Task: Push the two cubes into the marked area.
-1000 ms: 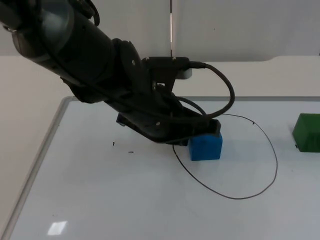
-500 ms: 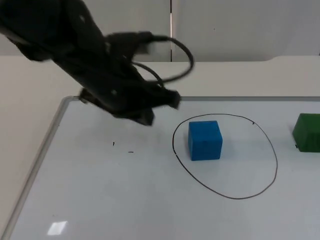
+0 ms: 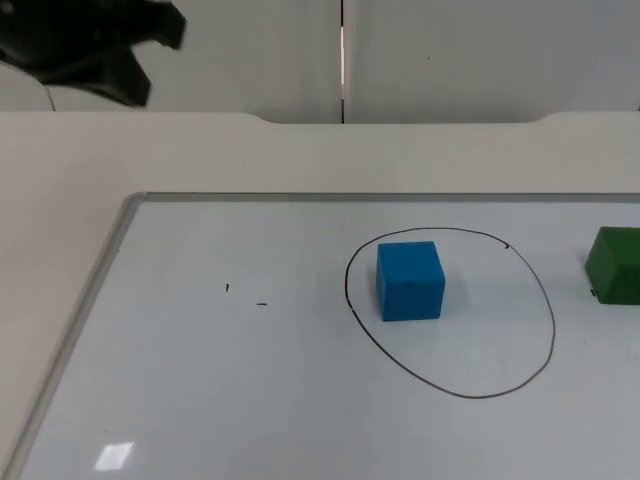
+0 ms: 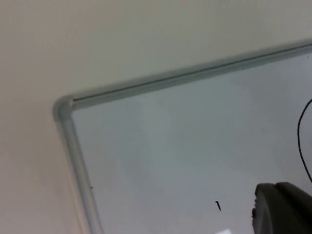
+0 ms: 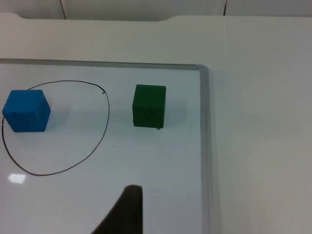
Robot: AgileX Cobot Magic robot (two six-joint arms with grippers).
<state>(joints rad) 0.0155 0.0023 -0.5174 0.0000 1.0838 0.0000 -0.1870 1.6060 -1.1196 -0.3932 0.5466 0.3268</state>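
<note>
Blue cube (image 3: 411,280) inside drawn ring (image 3: 540,290) on whiteboard (image 3: 200,400), well apart from left gripper (image 3: 95,45) raised over the far table edge, finger state unclear, green cube (image 5: 149,106) outside ring, beyond right gripper (image 5: 124,214), state unclear.

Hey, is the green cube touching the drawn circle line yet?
Apart. The right wrist view shows a strip of bare whiteboard between the green cube and the circle line; the top view shows the same gap.
</note>
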